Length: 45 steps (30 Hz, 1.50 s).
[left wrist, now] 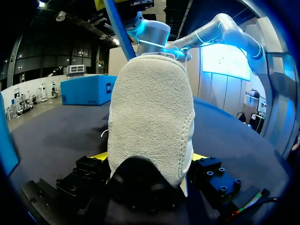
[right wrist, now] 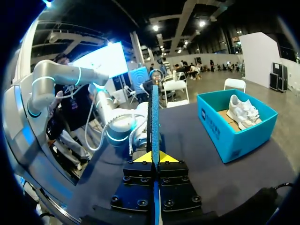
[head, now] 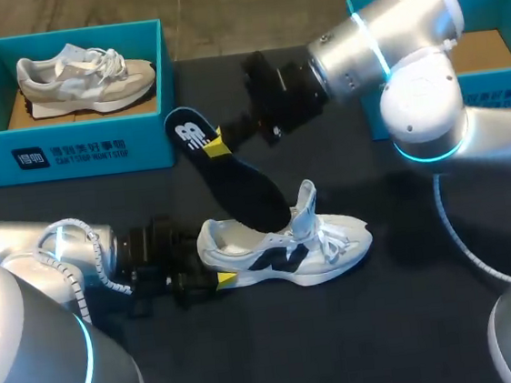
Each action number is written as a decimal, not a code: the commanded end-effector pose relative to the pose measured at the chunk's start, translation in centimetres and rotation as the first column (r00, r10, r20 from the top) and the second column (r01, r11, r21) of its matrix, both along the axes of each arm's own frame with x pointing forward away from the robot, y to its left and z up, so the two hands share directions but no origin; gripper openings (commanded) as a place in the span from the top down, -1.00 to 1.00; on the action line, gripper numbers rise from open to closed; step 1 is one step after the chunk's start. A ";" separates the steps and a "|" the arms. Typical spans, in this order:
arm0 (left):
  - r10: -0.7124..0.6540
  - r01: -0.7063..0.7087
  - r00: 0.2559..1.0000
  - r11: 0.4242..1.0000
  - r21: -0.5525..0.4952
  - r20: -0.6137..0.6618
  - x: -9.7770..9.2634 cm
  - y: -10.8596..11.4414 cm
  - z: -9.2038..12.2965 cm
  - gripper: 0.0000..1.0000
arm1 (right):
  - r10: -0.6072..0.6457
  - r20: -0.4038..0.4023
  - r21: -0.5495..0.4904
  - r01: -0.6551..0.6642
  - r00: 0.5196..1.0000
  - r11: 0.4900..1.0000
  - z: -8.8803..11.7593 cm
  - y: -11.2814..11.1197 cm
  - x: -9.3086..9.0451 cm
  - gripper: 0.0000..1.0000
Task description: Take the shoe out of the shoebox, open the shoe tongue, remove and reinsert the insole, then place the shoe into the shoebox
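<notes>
A white shoe point(head: 289, 247) with dark side marks lies on the black table, its tongue point(head: 305, 203) pulled upright. My left gripper point(head: 214, 274) comes in low from the left and clasps the fuzzy heel point(left wrist: 150, 117) from both sides with its jaws wide. My right gripper point(head: 217, 144) is shut on the heel end of the black insole point(head: 236, 180). The insole slants down with its toe end inside the shoe opening. In the right wrist view the insole point(right wrist: 154, 122) stands edge-on between the yellow fingertips point(right wrist: 164, 158).
A teal shoebox point(head: 68, 152) at the back left holds a grey and white shoe point(head: 84, 79). A second teal shoebox point(head: 501, 92) stands at the back right, partly hidden behind my right arm. The table front is bare black cloth.
</notes>
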<state>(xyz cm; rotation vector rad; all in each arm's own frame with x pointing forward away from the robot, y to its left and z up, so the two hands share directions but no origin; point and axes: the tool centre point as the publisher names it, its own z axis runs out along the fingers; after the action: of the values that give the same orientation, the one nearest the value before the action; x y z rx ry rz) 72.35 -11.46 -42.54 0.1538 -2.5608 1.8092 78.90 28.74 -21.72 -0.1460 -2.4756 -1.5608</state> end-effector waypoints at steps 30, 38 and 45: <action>-0.001 0.001 1.000 1.000 0.004 -0.001 0.3 0.0 -0.4 1.00 | -0.021 -0.244 0.170 0.064 0.970 0.983 14.4 -2.2 -0.6 1.00; -0.001 0.001 1.000 1.000 0.004 -0.001 0.3 0.0 -0.4 1.00 | -0.002 -0.203 0.189 0.041 0.979 0.981 16.7 -1.7 -1.0 1.00; -0.001 0.001 1.000 1.000 0.004 -0.001 0.3 0.0 -0.4 1.00 | -0.002 -0.203 0.189 0.041 0.979 0.981 16.7 -1.7 -1.0 1.00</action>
<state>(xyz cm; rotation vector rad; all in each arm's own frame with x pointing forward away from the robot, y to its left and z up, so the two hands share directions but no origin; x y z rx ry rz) 72.35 -11.46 -42.54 0.1538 -2.5609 1.8092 77.85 26.86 -4.99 -0.2852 -2.1616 -1.6942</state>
